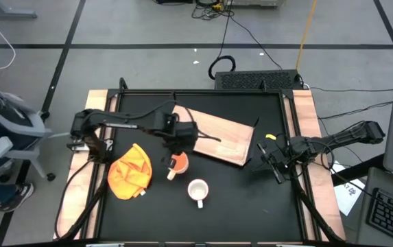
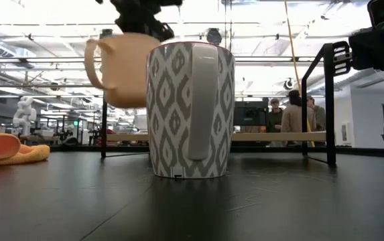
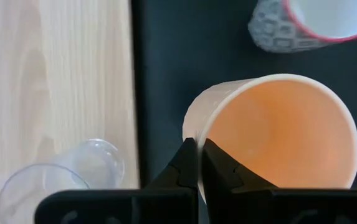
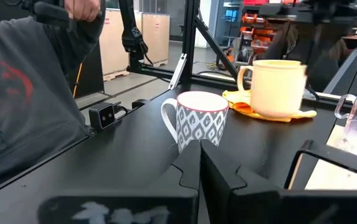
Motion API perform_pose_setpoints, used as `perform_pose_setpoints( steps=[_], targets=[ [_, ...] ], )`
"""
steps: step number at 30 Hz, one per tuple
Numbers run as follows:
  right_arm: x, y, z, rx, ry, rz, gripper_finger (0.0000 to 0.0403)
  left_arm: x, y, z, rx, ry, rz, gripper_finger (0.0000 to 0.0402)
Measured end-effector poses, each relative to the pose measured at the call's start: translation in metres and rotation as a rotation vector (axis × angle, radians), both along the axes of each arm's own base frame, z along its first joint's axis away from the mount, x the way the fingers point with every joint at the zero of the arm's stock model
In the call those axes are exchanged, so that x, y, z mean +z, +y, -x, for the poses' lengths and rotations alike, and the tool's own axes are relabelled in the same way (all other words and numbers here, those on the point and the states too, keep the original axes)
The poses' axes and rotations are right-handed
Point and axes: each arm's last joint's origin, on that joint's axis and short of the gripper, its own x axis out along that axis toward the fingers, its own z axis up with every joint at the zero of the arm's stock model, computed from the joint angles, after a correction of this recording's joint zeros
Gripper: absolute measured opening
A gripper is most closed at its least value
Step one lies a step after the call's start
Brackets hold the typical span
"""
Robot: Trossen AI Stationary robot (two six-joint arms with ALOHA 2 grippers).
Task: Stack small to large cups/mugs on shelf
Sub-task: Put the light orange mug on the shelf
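While lifted upright, yellow-orange mug [image 2: 121,67] in left end effector [image 3: 198,163], handle sideways

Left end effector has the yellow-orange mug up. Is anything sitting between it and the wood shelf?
Nothing visible blocks the way. The left end effector grips the yellow-orange mug by its rim, lifted right beside the shelf. The clear glass cup already sits on that near edge, so place clear of it.

An orange-yellow cloth [image 1: 129,171] lies crumpled on the black table [image 1: 244,206], near its left edge. A keyboard [image 1: 258,80] sits just past the table's right edge. In the room beyond the table, three people [image 2: 292,114] stand in the distance, and a person's grey sleeve [image 4: 22,93] shows close by.
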Motion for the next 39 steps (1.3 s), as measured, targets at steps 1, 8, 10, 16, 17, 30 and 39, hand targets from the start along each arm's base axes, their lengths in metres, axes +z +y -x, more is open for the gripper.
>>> perform_pose_setpoints(
  steps=[1,8,10,16,17,30,39],
  targets=[
    [0.0,0.0,0.0,0.0,0.001,0.0,0.0,-0.002,0.003,-0.004,0.0,0.01,-0.001,0.0003],
    [-0.001,0.0,-0.001,0.0,0.009,0.002,0.0,0.008,0.011,-0.031,-0.026,0.017,0.0,0.0003],
    [-0.001,0.0,-0.001,0.0,0.013,0.002,0.0,0.011,0.011,-0.038,-0.035,0.006,0.0,0.0003],
    [-0.003,0.0,-0.001,0.0,0.026,0.005,0.0,0.013,0.014,-0.051,-0.047,0.013,0.003,0.0003],
    [-0.003,0.0,-0.002,0.0,0.029,0.006,0.0,0.011,0.015,-0.052,-0.052,0.016,0.01,0.0003],
    [-0.004,0.001,-0.003,0.0,0.037,0.008,0.0,0.012,0.023,-0.057,-0.091,-0.044,0.027,0.0002],
    [-0.002,0.001,-0.003,0.0,0.016,0.003,0.0,0.019,0.053,-0.06,-0.079,-0.142,0.065,0.0002]
  ],
)
